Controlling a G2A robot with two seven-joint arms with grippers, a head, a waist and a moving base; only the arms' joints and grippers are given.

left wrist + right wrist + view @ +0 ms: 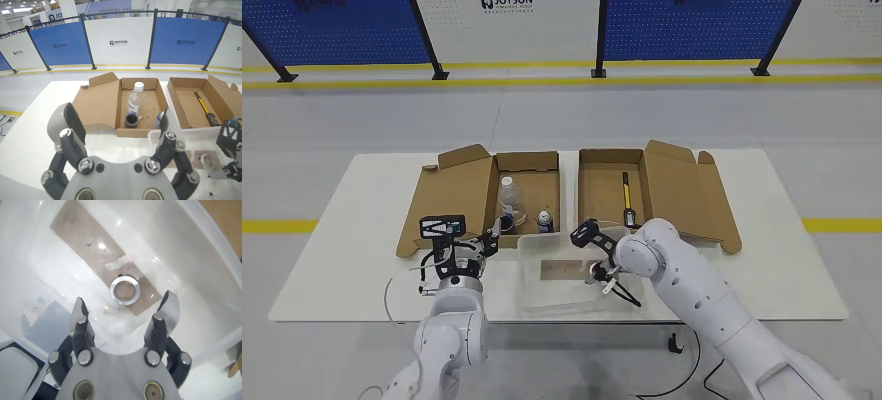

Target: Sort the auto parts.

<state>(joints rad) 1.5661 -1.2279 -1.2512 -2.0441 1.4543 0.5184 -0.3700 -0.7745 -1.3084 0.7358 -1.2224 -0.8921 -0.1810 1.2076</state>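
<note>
The right gripper [125, 306] hung wide open and empty inside the translucent white plastic bin [189, 256]. Just beyond its fingertips, untouched, the small shiny silver metal ring [125, 291] lay flat on a brown paper strip [79, 237] at the bin's 3 o'clock end. The ring looked rigid, light and slick, so pinching across its outer rim seemed safest. The left gripper [118, 113], equally spread and empty, sat at the bin's 9 o'clock.

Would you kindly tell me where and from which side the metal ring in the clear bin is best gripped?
The metal ring lies flat, bore up, on the floor of the clear bin. Probably best: come straight down with the right gripper, whose fingers stand open, and pinch across the outer rim, clear of the small dark nub on its edge.
</note>
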